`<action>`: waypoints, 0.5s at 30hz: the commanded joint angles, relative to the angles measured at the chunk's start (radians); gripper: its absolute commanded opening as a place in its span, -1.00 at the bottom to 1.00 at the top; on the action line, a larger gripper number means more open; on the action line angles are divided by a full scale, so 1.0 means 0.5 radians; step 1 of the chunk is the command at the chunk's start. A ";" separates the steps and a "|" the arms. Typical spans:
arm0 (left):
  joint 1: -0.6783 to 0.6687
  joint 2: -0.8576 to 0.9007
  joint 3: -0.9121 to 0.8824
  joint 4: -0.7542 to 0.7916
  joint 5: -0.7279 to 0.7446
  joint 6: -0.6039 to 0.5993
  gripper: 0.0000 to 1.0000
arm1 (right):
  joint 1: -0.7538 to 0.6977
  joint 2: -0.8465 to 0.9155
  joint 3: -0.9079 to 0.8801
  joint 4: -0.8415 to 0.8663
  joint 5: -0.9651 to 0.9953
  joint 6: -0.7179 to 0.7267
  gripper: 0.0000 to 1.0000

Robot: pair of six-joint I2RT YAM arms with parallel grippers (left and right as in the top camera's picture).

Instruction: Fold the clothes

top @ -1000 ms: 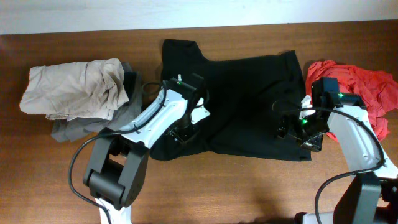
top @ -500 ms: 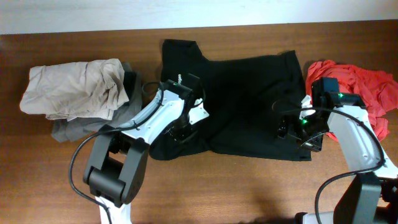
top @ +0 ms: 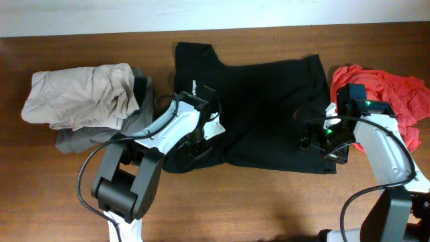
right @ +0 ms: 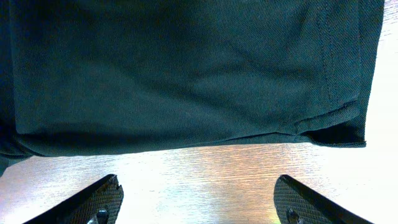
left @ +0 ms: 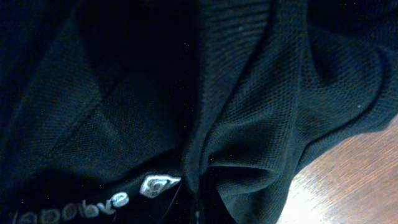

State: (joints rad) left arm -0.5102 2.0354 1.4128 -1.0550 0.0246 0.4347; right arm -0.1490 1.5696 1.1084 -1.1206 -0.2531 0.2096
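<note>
The black shirt [top: 269, 114] lies spread on the middle of the table. My left gripper [top: 195, 146] is down on its front left part. In the left wrist view the black fabric [left: 280, 93] fills the frame and bunches into a ridge that runs down between the jaws. The white logo [left: 155, 185] sits beside that ridge, and the closed fingertips show at the bottom, pinching the cloth. My right gripper [top: 324, 142] is at the shirt's front right corner. It is open and empty [right: 199, 208] over bare wood, just short of the hem [right: 186, 140].
A red garment [top: 396, 94] lies crumpled at the right, behind my right arm. A beige garment [top: 80, 94] sits on a grey one [top: 80, 138] at the left. Brown wooden table [top: 269, 202] runs along the front.
My left gripper has shifted slightly left and toward the front, with the shirt fabric bunched at it. The right arm has not moved.
</note>
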 commanded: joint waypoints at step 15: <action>-0.001 0.011 0.416 -0.130 -0.127 0.108 -0.99 | 0.009 -0.041 -0.008 0.006 0.005 0.011 0.66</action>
State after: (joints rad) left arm -0.5102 2.0373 1.6138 -1.1397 -0.0193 0.4561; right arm -0.1490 1.5696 1.1084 -1.1202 -0.2531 0.2096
